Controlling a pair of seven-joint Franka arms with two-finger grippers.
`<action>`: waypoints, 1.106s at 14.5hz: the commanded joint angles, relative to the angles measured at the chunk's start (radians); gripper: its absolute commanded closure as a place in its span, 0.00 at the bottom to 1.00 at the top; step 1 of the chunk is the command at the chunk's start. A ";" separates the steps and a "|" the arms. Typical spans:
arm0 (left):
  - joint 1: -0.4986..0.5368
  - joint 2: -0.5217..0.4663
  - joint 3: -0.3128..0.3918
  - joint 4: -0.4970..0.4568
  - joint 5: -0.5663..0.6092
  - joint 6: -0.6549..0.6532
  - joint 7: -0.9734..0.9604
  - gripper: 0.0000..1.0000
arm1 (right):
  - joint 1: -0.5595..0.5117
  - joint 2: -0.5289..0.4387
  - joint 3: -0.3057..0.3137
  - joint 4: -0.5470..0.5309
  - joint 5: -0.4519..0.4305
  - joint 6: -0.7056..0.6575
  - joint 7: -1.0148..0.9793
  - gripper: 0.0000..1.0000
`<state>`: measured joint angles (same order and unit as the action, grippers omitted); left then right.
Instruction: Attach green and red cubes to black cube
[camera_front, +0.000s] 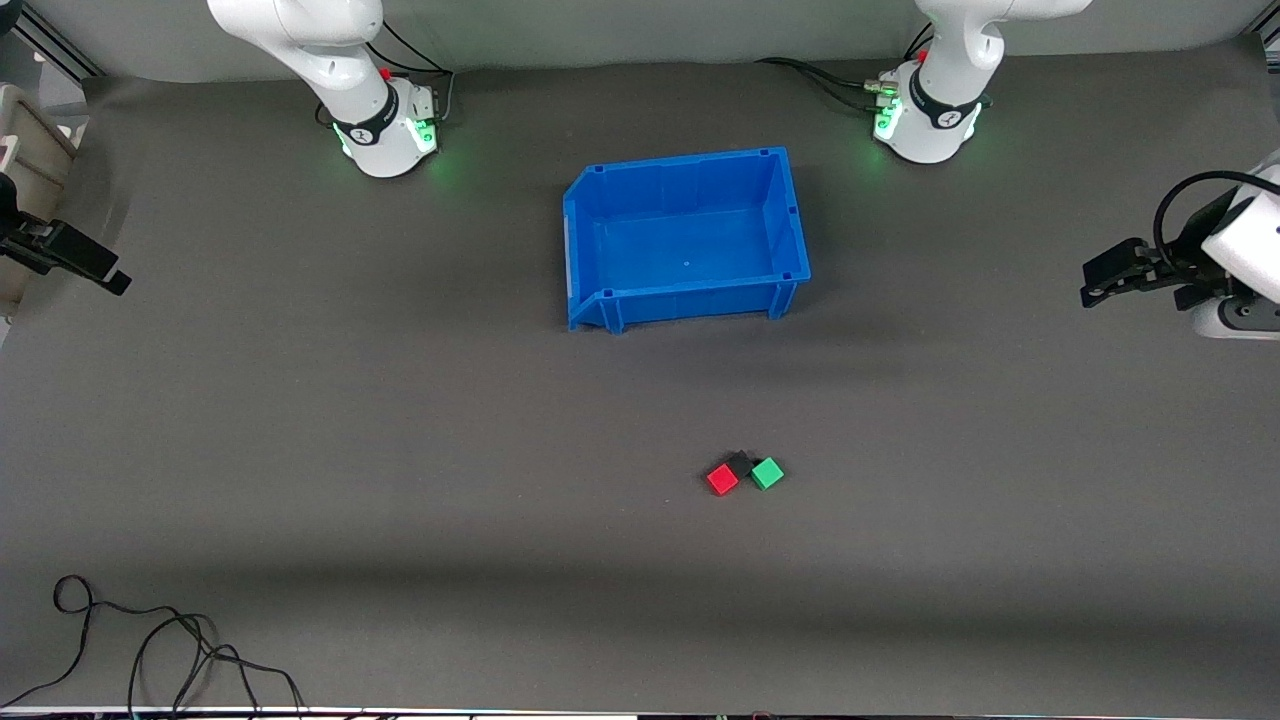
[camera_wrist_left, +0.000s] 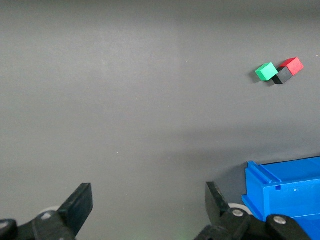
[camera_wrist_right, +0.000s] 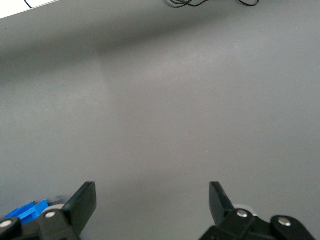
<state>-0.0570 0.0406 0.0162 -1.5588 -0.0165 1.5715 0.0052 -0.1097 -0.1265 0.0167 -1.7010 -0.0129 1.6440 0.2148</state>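
A red cube, a black cube and a green cube lie touching in a cluster on the table, nearer the front camera than the blue bin. The black cube sits between the two coloured ones. The cluster also shows in the left wrist view: green cube, black cube, red cube. My left gripper is open and empty at the left arm's end of the table. My right gripper is open and empty at the right arm's end. The left arm waits; the right arm is moving.
The blue bin is empty and stands in the middle of the table, near the arm bases; its corner shows in the left wrist view. A black cable lies at the table's near edge toward the right arm's end.
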 joint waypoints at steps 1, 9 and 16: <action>-0.007 0.005 0.005 0.022 0.015 -0.014 0.016 0.00 | -0.002 -0.024 -0.030 -0.008 -0.007 -0.022 -0.035 0.00; -0.010 0.007 0.005 0.022 0.015 -0.014 0.015 0.00 | 0.011 0.053 -0.027 0.073 0.045 -0.141 -0.250 0.00; -0.009 0.005 0.005 0.025 0.015 -0.014 0.015 0.00 | 0.073 0.056 -0.018 0.070 -0.024 -0.130 -0.264 0.00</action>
<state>-0.0571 0.0411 0.0166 -1.5583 -0.0159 1.5715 0.0061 -0.0396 -0.0770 0.0009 -1.6583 -0.0171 1.5277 -0.0280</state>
